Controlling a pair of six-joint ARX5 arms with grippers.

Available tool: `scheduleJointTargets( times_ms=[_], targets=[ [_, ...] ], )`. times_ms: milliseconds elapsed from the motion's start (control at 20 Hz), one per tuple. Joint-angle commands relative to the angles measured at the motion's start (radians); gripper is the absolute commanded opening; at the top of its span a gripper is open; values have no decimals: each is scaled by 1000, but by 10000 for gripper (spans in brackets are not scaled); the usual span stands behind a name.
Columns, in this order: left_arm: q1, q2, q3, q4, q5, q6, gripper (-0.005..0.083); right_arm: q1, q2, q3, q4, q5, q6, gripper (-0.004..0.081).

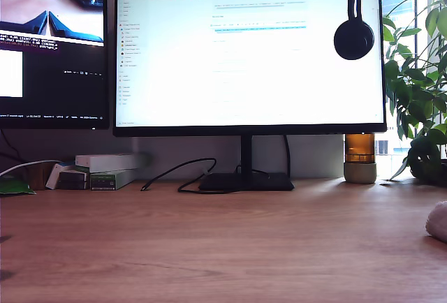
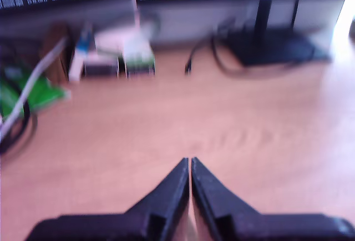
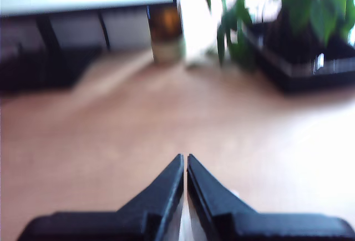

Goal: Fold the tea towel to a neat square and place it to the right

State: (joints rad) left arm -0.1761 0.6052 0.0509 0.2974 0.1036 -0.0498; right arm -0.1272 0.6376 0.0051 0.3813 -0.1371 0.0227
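Both grippers hover above bare desk wood with their jaws pressed together, nothing between them: my first gripper faces the small boxes and black cable near the desk's back edge, my second gripper faces the amber jar and potted plant. Only a sliver of the tea towel shows (pale and fluffy), lying at the desk's edge on the exterior view's right.

Bright daylight floods in from the exterior view's right, and the monitor glares near white. The bench is unevenly lit, shadows soft. Exterior view sharp — both wrist views blurred, backgrounds smeared, the plant washed out.
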Motion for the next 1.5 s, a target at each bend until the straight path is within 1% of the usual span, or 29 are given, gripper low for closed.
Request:
scheduleJointTargets(
  times_ms=[0,150,350,500,850,1000,1100,1200,1300,1450],
  targets=[
    [-2,-47,-15,9,0,4,-22,12,-35,0,18,-21,-15,-13],
    [-2,-131,-15,-23,0,5,-22,32,-97,0,-17,-21,-25,-13],
    [-2,-253,-15,-143,-19,6,-22,56,-195,0,-70,-19,-48,-13],
    [-2,-340,-15,-224,-19,5,-22,69,-269,0,-148,-19,-52,-13],
    [-2,-541,-15,-393,-23,-5,-22,76,-426,0,-277,-10,-50,-13],
    [-2,-620,-15,-490,-36,-15,-22,77,-486,0,-322,-18,-50,-13],
    [-2,-618,-13,-541,-42,-23,-22,77,-515,1,-380,-44,-46,-13],
    [-2,-618,-12,-621,-40,-23,-22,77,-525,1,-459,-43,-47,-13],
    [-2,-618,-11,-616,-40,-23,-22,76,-525,1,-535,-44,-47,-13],
    [-2,-618,-11,-621,-40,-23,-22,77,-525,2,-536,-43,-47,-13]
  ],
)
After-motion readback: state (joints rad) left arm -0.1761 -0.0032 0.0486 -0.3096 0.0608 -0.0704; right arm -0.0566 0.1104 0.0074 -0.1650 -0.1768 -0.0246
